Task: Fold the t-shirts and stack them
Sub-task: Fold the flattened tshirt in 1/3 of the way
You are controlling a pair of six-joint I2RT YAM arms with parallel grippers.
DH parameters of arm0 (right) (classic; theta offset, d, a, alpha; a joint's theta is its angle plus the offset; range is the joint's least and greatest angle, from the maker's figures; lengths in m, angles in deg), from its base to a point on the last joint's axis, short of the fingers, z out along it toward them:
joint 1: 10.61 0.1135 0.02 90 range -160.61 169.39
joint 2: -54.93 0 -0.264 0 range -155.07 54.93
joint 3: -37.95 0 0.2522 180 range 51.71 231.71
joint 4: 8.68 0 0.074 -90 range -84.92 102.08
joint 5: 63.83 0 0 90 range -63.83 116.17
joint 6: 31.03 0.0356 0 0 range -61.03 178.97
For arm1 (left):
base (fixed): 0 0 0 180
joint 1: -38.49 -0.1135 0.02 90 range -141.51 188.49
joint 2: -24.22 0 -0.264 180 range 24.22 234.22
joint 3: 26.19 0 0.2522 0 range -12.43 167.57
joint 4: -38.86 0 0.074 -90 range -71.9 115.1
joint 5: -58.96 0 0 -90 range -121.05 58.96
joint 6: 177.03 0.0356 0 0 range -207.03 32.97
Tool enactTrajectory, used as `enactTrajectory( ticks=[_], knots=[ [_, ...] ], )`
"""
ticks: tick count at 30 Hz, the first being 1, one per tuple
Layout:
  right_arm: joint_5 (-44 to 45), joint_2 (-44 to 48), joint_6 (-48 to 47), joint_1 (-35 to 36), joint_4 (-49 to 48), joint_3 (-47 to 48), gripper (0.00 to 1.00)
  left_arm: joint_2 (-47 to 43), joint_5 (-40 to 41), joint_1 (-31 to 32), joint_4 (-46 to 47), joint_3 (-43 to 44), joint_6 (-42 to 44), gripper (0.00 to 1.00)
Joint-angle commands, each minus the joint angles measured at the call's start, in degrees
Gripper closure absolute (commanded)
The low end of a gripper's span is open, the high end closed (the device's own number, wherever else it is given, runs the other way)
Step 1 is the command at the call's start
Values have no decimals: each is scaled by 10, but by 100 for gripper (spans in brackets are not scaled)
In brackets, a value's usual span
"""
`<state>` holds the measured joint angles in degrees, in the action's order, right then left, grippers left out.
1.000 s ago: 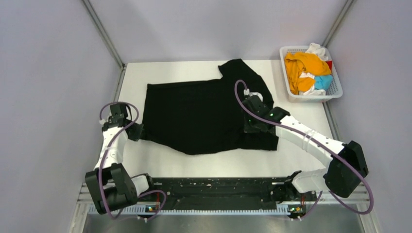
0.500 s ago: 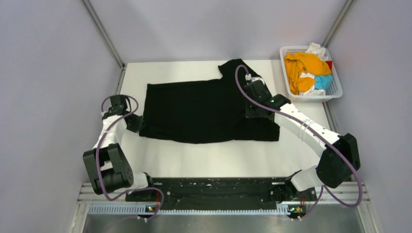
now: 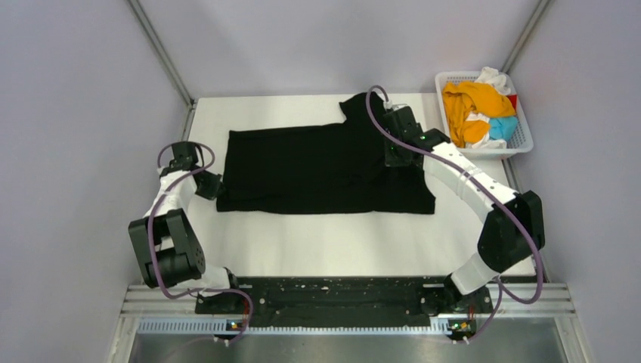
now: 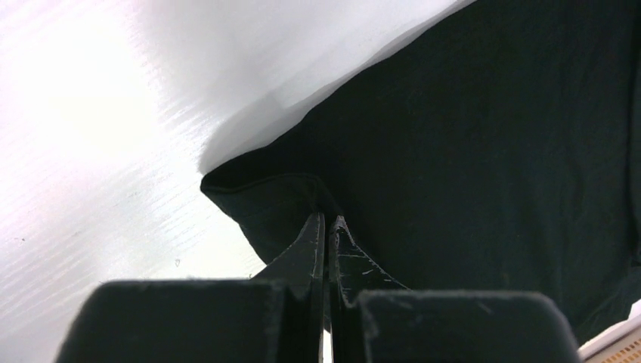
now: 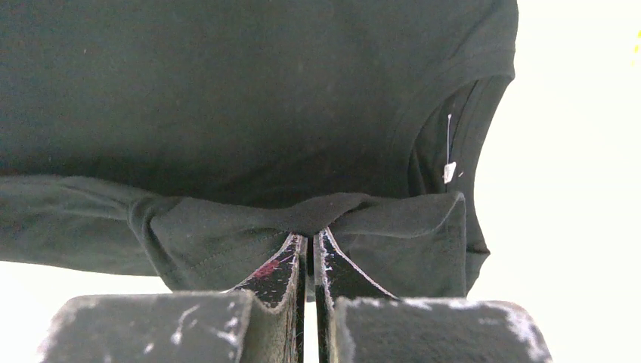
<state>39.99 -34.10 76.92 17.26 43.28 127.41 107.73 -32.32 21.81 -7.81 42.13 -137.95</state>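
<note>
A large black t-shirt (image 3: 317,170) lies across the middle of the white table (image 3: 340,242), its near part folded over toward the back. My left gripper (image 3: 213,185) is shut on the shirt's left corner; the left wrist view shows the pinched black cloth (image 4: 453,136) at my gripper tips (image 4: 326,219). My right gripper (image 3: 398,155) is shut on a bunched fold at the shirt's right side, near the collar (image 5: 446,144), seen at my tips (image 5: 310,233) in the right wrist view. Orange (image 3: 469,102), white, light blue (image 3: 503,127) and red shirts lie heaped in the basket.
A white lattice basket (image 3: 521,144) stands at the back right corner of the table. Grey walls and metal frame posts (image 3: 162,53) close in the back and sides. A black rail (image 3: 332,291) runs along the near edge.
Both grippers have moved away from me toward the back, carrying the shirt's near edge with them. The near edge now lies straight and the shirt looks shorter front to back.
</note>
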Motion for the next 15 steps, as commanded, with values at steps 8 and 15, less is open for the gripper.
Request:
enactTrajectory(
  ticks=[8,15],
  knots=[
    [-24,-136,-67,-32,-9,130,100,78,21,10,49,56,-4,100],
    [-5,-246,-65,-48,-1,243,73,103,38,11,31,109,-4,31]
  ],
)
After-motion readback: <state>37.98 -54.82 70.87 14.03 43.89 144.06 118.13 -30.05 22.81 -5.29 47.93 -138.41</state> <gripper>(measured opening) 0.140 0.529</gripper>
